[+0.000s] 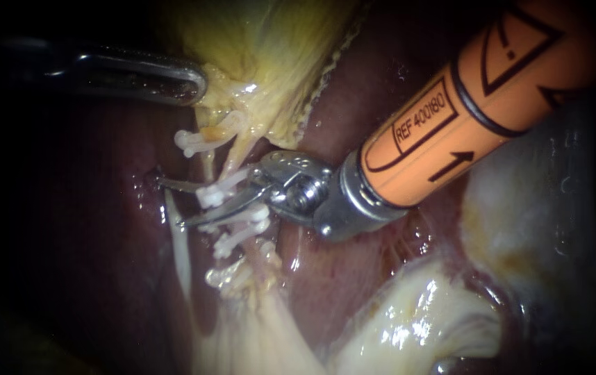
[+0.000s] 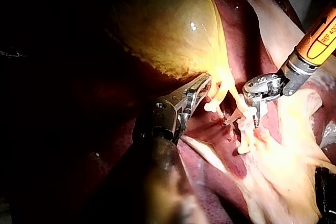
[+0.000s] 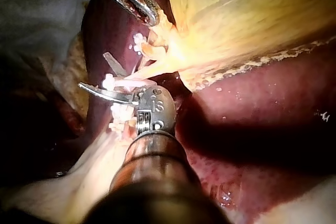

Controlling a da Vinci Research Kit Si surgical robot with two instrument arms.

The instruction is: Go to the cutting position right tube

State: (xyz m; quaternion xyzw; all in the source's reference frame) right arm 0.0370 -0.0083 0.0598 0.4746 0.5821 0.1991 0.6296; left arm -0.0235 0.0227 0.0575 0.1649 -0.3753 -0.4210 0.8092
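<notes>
Left of centre in the endoscope view, the right tube [image 1: 241, 154] runs down from the gallbladder [image 1: 277, 55], crossed by white clips [image 1: 242, 226]. The blades of my right instrument [image 1: 171, 203] stand open astride the tube in a gap between clips, probably so a cut leaves clips on both sides. At upper left, my left instrument [image 1: 190, 83] has its jaws clamped on the gallbladder's neck, seemingly to keep the tube taut.

The right instrument [image 1: 171, 203] has bright polished metal jaws ahead of a smooth, glossy orange sleeve [image 1: 465, 104] that looks like plastic, the left instrument [image 1: 197, 85] is shiny metal too, the clips [image 1: 197, 142] look matt white plastic, and the liver [image 1: 319, 278] and gallbladder [image 1: 270, 55] glisten wet and smooth.
</notes>
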